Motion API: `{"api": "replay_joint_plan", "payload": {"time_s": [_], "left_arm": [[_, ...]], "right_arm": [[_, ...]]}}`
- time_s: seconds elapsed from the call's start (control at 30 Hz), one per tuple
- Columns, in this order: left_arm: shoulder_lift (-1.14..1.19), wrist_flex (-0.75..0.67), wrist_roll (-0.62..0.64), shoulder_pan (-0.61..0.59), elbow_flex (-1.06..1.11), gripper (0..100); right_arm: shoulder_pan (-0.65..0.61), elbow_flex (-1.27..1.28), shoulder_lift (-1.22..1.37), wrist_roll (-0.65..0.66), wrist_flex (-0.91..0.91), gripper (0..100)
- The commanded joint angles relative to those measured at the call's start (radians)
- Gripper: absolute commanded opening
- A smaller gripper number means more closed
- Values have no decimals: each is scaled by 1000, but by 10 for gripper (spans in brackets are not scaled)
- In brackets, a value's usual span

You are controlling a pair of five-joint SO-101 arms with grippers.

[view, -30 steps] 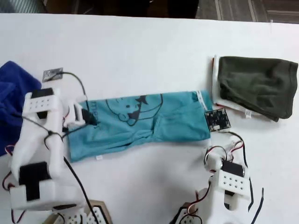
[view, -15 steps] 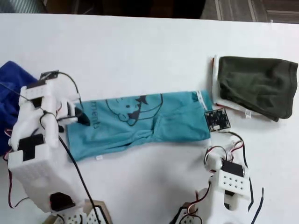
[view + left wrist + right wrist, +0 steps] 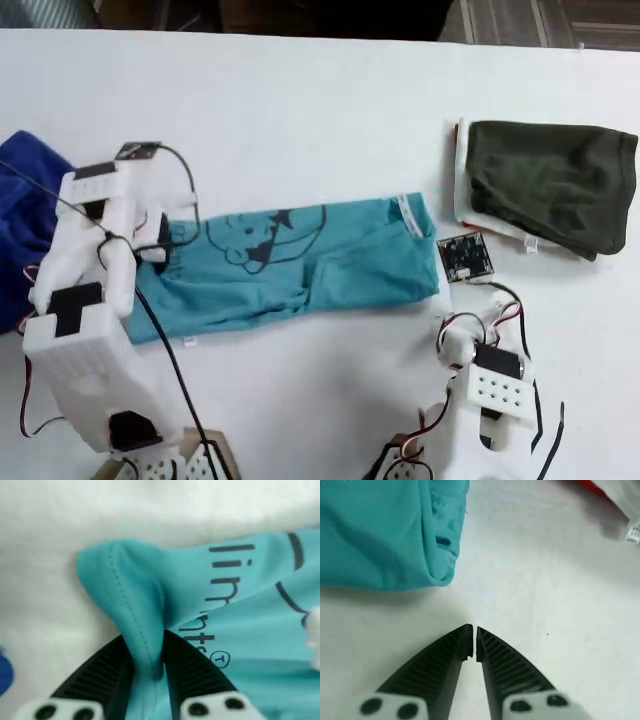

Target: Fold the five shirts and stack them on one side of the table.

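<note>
Centrally, the teal shirt [image 3: 290,260] lay on the tabletop [image 3: 300,110], its long axis running 9 to 3 o'clock. The left gripper [image 3: 145,641] had its fingers clamped on the 9 o'clock edge. The right gripper [image 3: 474,630] sat near the opposite end, fingers together.

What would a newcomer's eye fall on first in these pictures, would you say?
The teal shirt with its cartoon print stands out, stretched across the middle of the white table with one end pinched in the left hand. To its right lies a folded dark green shirt, and a blue cloth is bunched at the table's left edge.
</note>
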Motion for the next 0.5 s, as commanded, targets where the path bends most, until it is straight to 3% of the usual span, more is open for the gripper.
{"api": "replay_joint_plan", "payload": {"time_s": [0.0,0.23,0.47], "left_arm": [[-6,23,8,-115,-71,26],[-6,198,3,-183,-248,26],[-6,416,9,-68,-364,25]], "right_arm": [[-8,-3,-24,-8,-16,19],[-8,-3,-24,-8,-16,19],[-8,-3,-24,-9,-16,19]]}}
